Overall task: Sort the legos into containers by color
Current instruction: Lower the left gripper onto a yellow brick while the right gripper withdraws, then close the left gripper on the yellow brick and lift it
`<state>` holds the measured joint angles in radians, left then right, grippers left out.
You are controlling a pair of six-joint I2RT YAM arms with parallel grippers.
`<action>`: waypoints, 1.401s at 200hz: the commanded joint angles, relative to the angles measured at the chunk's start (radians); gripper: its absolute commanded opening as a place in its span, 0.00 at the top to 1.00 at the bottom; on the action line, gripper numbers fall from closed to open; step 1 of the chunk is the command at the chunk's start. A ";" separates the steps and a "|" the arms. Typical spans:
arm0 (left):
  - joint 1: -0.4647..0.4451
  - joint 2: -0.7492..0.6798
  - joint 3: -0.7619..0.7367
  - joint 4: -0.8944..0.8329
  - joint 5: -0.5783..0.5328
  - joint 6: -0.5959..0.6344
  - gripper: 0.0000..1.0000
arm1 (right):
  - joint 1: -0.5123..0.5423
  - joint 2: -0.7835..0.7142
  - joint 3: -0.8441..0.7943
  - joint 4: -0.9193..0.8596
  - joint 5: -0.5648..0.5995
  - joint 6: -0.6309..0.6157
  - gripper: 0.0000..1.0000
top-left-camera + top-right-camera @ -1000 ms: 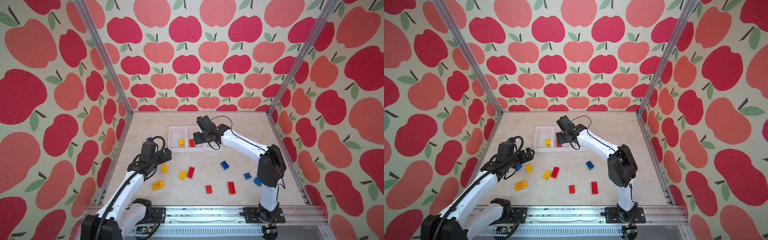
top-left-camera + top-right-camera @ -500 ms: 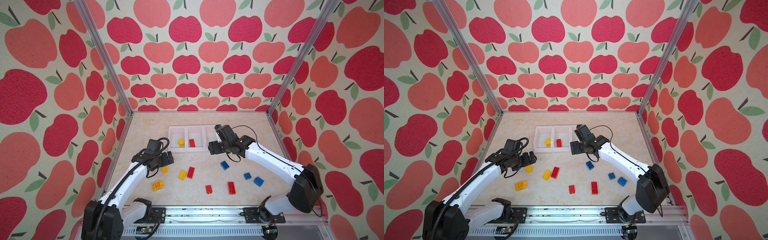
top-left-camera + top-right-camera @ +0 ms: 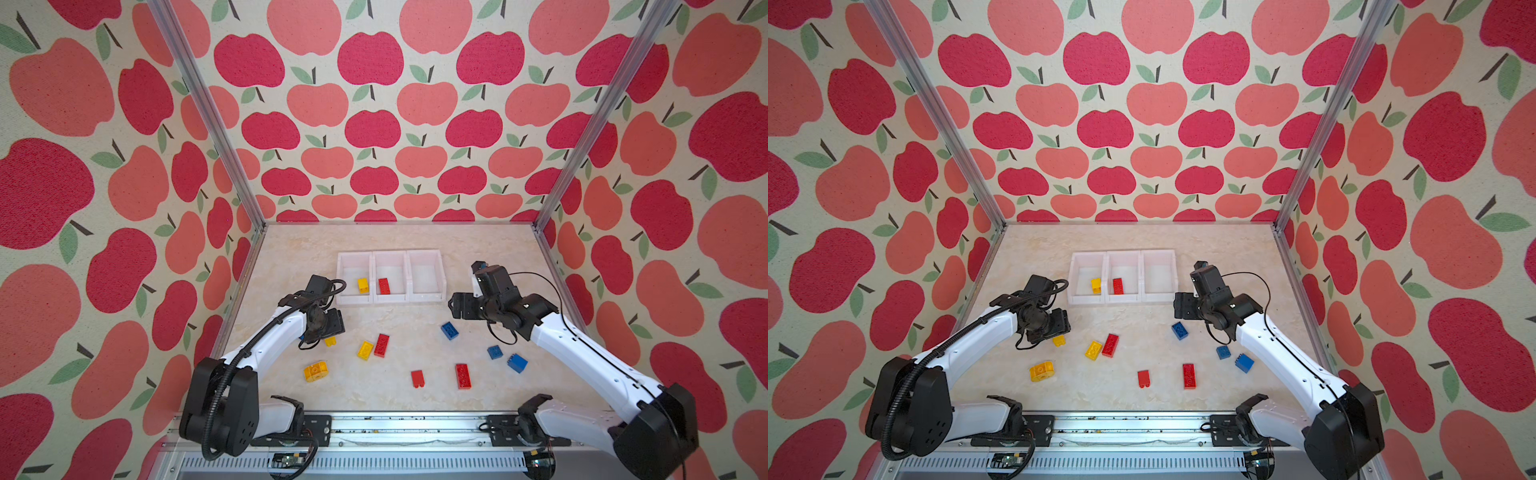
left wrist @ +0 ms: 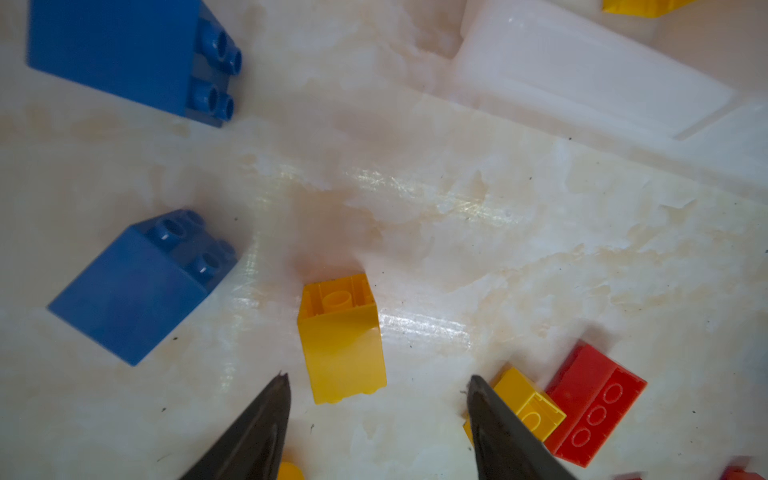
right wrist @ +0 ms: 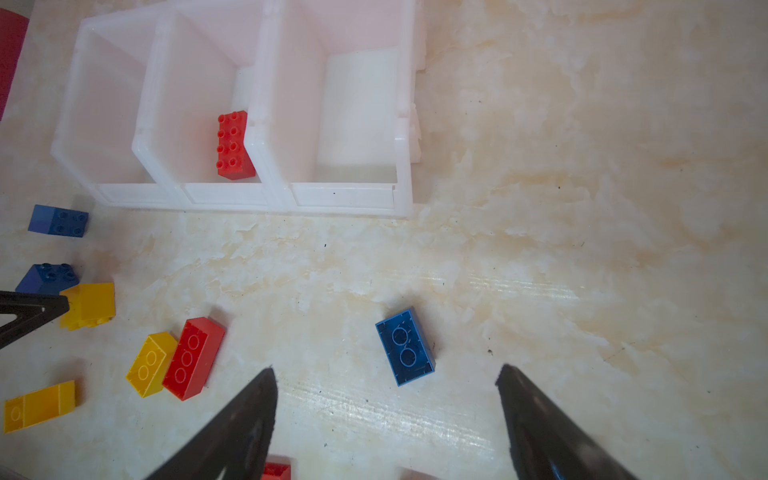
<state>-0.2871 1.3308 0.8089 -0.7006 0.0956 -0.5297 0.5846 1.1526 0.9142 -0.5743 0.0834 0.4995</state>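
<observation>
Picking step, both sides. My left gripper [image 4: 379, 377] hovers half-spread and empty over the small yellow brick [image 4: 340, 336] at nine o'clock on the table. My right gripper [image 5: 385, 369], wide and empty, faces the blue brick [image 5: 405, 347] at three. Next, I reckon: drop, pinch, carry to the containers [image 5: 340, 199] at twelve.

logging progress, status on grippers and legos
Left gripper open at yellow brick. Right gripper open near blue brick. Containers: one yellow lego, one red lego. Nothing in the way.
</observation>
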 commanded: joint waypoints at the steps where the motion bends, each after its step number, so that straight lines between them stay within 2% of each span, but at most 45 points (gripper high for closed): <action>1: -0.008 0.027 0.029 -0.028 -0.036 0.004 0.30 | -0.018 -0.030 -0.027 -0.013 -0.026 0.020 0.14; 84: -0.012 0.128 0.008 0.034 -0.036 -0.004 0.40 | -0.032 -0.022 -0.048 0.006 -0.040 0.022 0.14; 165: -0.012 0.160 -0.009 0.062 -0.028 -0.009 0.55 | -0.037 -0.019 -0.055 0.014 -0.043 0.027 0.13; 229: -0.012 0.142 -0.007 0.049 -0.027 -0.012 0.71 | -0.040 -0.030 -0.063 0.013 -0.043 0.031 0.13; 280: -0.036 0.080 0.043 0.000 -0.052 -0.012 0.75 | -0.042 -0.040 -0.079 0.021 -0.048 0.038 0.13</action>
<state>-0.3035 1.4574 0.8097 -0.6514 0.0757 -0.5339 0.5529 1.1332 0.8505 -0.5652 0.0494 0.5110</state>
